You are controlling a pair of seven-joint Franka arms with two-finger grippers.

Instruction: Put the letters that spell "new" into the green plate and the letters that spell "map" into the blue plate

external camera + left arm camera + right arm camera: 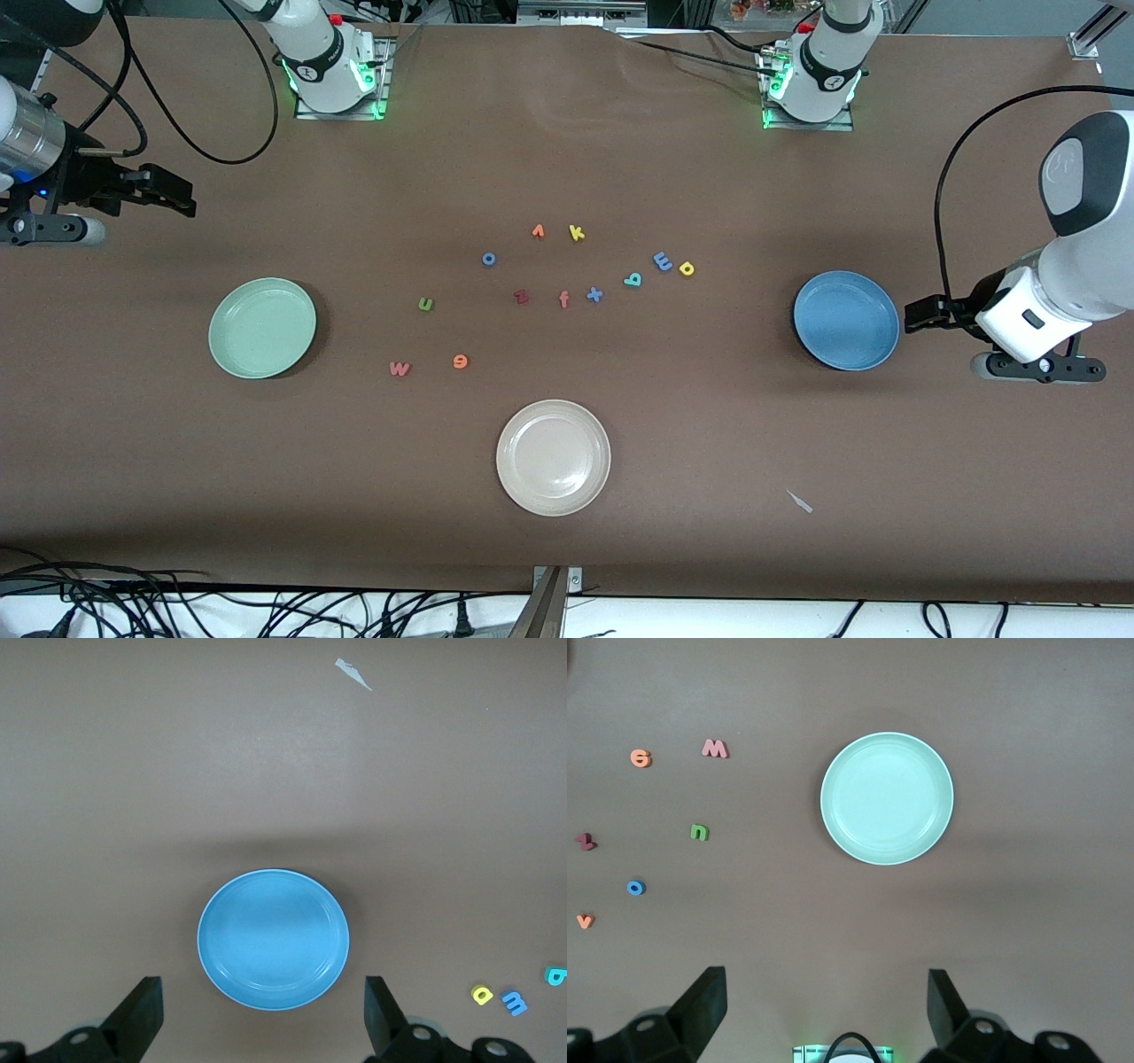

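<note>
The green plate [262, 327] [887, 798] lies toward the right arm's end, the blue plate [846, 320] [273, 939] toward the left arm's end. Between them lie the olive n [425, 304] [699, 832], orange e [460, 361] [641, 757] and pink w [400, 369] [715, 749]. Closer to the blue plate are the blue m [663, 260] [514, 1002], teal p [633, 280] [555, 975] and yellow a [687, 268] [482, 995]. My left gripper [921, 316] [263, 1019] hangs open and empty beside the blue plate. My right gripper [182, 195] [826, 1014] hangs open and empty over bare table near the green plate.
A cream plate [554, 456] sits nearest the front camera. Other letters lie mid-table: yellow k [577, 233], blue x [594, 294], f [563, 299], dark red z [521, 297], blue o [488, 259], orange v [538, 231]. A white scrap [800, 501] lies beside the cream plate.
</note>
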